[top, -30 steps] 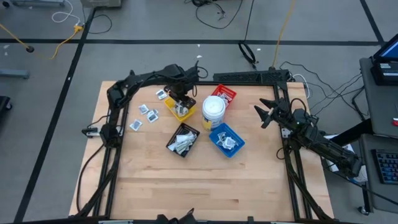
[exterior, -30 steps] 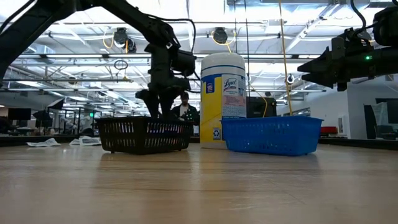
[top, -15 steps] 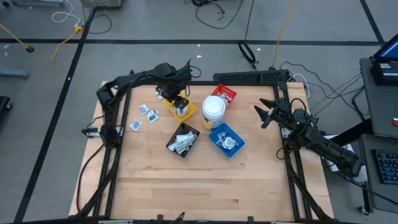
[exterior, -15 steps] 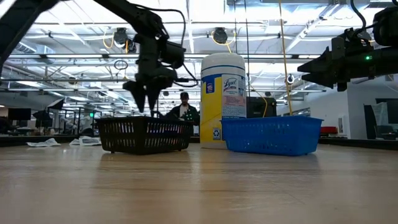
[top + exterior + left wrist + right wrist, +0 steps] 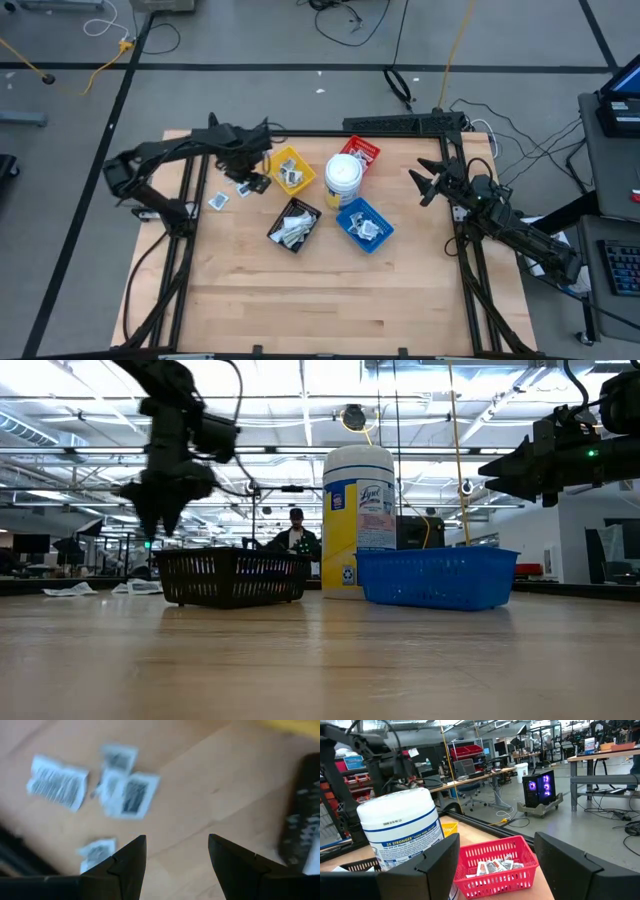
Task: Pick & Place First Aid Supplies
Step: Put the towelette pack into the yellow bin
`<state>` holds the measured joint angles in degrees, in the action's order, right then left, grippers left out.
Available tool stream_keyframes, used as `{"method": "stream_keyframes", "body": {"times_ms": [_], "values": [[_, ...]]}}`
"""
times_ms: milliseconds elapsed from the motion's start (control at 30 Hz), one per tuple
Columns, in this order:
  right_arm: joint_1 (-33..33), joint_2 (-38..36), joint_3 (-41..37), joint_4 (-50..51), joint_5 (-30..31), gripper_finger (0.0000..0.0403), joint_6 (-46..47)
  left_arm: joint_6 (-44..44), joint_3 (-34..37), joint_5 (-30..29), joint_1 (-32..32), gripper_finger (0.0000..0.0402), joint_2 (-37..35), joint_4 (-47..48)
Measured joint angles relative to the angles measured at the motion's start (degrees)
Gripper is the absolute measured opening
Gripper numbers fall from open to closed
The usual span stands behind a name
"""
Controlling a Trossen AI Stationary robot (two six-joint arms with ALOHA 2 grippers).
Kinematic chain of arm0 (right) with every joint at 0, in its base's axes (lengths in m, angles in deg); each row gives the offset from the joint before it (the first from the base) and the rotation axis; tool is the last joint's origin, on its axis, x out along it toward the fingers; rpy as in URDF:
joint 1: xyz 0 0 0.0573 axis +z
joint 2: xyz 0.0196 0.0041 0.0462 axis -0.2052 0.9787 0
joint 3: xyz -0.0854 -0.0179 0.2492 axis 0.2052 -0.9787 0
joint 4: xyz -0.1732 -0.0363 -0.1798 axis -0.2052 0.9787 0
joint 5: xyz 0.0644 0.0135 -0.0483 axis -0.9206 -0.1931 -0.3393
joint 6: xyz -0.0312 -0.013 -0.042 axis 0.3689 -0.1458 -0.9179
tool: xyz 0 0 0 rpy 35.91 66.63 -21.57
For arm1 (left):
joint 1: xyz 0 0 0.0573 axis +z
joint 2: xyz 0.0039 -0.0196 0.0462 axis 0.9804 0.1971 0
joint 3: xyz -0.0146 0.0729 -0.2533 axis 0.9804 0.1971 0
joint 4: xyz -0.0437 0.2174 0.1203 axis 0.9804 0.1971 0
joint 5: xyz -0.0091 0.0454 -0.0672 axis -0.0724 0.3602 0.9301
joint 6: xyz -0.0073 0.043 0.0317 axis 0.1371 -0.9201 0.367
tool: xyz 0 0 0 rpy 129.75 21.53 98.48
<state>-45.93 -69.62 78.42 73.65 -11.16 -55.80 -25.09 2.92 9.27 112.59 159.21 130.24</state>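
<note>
Several small white printed packets lie flat on the wood at the table's left part; one packet shows apart from the rest in the high view. More packets lie in the yellow tray, red tray, black tray and blue tray. My left gripper hangs open above the loose packets, pointing down, left of the yellow tray, and touches nothing. My right gripper waits open in the air at the table's right side.
A tall white wipes tub stands between the four trays. Black frame rails run along the table's left and right sides. Bare wood fills the near half. A person shows far behind the table.
My left gripper has swung from above the yellow tray toward the table's left edge, rising a little, and now hangs over the loose packets. The right arm and the trays have kept still.
</note>
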Motion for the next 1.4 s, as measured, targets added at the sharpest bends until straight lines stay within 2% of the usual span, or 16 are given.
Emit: {"method": "stream_keyframes", "body": {"times_ms": [300, 433, 567, 767, 933, 1400], "values": [[-0.01, 0.00, -0.01, 0.00, 0.00, 0.0254, 0.00, 3.52, 13.93, -0.61, 2.23, 0.0218, -14.08, 1.12], [-0.02, 0.00, 0.00, 0.00, 0.00, 0.0254, 0.00, 4.63, 17.26, -0.61, 3.53, 0.0218, -18.78, 1.62], [-0.02, 0.00, 0.00, 0.00, 0.00, 0.0254, 0.00, 4.80, 18.00, -0.56, 4.93, 0.0218, -20.43, 2.74], [-0.02, 0.00, 0.00, 0.00, 0.00, 0.0254, 0.00, 4.74, 19.25, -0.56, 8.17, 0.0218, -19.40, 3.09], [0.00, 0.02, 0.00, 0.00, 0.00, 0.0254, 0.00, 4.07, 20.33, -0.64, 9.78, 0.0218, -14.95, 2.74], [-0.02, 0.01, -0.01, 0.00, 0.00, 0.0254, -0.01, 3.43, 20.36, -0.69, 12.44, 0.0218, -1.81, -6.09]]}}
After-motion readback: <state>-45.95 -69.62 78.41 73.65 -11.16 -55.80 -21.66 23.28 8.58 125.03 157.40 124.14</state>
